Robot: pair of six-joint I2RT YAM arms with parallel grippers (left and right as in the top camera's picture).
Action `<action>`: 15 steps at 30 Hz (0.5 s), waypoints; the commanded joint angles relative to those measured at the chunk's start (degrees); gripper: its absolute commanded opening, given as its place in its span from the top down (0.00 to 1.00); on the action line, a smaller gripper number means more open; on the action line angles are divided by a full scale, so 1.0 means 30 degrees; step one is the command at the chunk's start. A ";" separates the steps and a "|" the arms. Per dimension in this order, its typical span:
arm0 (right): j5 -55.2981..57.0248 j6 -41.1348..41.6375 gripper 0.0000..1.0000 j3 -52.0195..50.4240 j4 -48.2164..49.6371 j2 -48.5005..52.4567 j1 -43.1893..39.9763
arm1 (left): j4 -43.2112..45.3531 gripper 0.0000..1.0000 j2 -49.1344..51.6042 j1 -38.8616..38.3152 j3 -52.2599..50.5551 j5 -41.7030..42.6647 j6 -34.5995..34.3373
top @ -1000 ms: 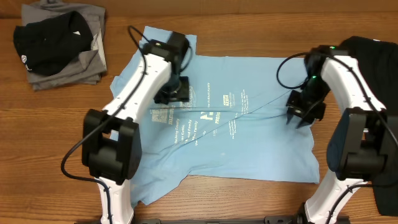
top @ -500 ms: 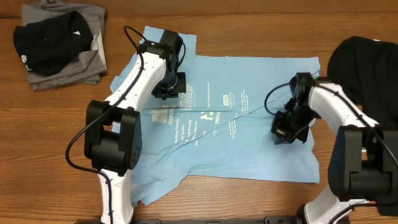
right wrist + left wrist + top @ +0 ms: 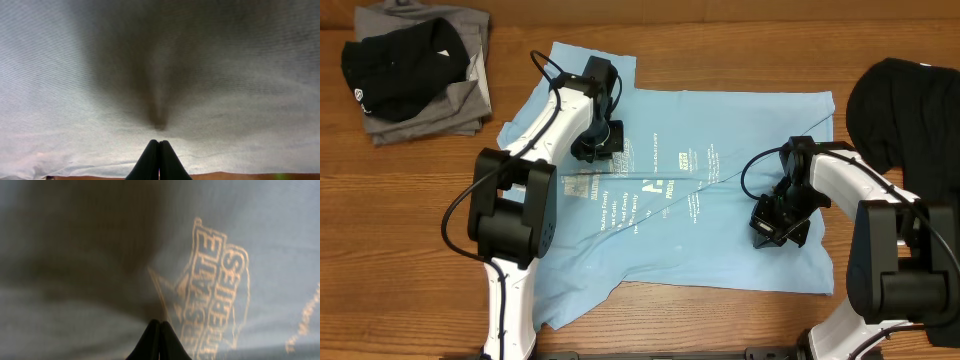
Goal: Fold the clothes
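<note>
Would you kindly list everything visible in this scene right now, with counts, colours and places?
light-blue T-shirt: one, light blue with printed lettering, spread over the table's middle.
black garment: one, black, at the right edge.
black folded piece: one, black, on top of the grey clothes.
grey clothes: folded pile, count unclear, grey, far left corner.
table: one, brown wood, beneath everything.
left end effector: one, black, shut on the light-blue T-shirt beside its print.
right end effector: one, black, shut on the light-blue T-shirt's plain right part.
</note>
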 commanded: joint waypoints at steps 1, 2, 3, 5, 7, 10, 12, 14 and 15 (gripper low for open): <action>0.0036 0.0321 0.96 -0.0095 -0.0022 -0.0233 0.0109 | 0.0386 0.96 0.1086 0.0452 -0.0146 0.0233 0.0306; 0.0029 0.0321 0.96 -0.0138 -0.0007 -0.0233 0.0109 | 0.0481 0.96 0.1224 0.0568 -0.0146 0.0182 0.0299; 0.0036 0.0423 0.96 -0.0240 0.0051 -0.0233 0.0109 | 0.0568 0.96 0.1355 0.0714 -0.0146 0.0175 0.0306; 0.0044 0.0685 0.96 -0.0743 0.0306 -0.0233 0.0109 | 0.0794 0.96 0.1523 0.1137 -0.0146 0.0168 0.0306; 0.0051 0.0772 0.96 -0.1341 0.0729 -0.0233 0.0109 | 0.0976 0.96 0.1530 0.1559 -0.0146 -0.0029 0.0306; 0.0379 0.1639 0.96 -0.2368 0.1508 -0.0233 0.0036 | 0.1173 0.95 0.1523 0.2200 -0.0146 -0.0219 0.0313; 0.1020 0.2441 0.96 -0.2892 0.1719 -0.0233 -0.0066 | 0.1224 0.94 0.1523 0.2630 -0.0146 -0.0321 0.0401; 0.1574 0.2965 0.96 -0.3155 0.1719 -0.0233 -0.0095 | 0.1355 0.92 0.1523 0.3038 -0.0146 -0.0321 0.0590; 0.1778 0.3220 0.96 -0.3184 0.1698 -0.0233 -0.0095 | 0.1413 0.91 0.1523 0.3198 -0.0146 -0.0328 0.0678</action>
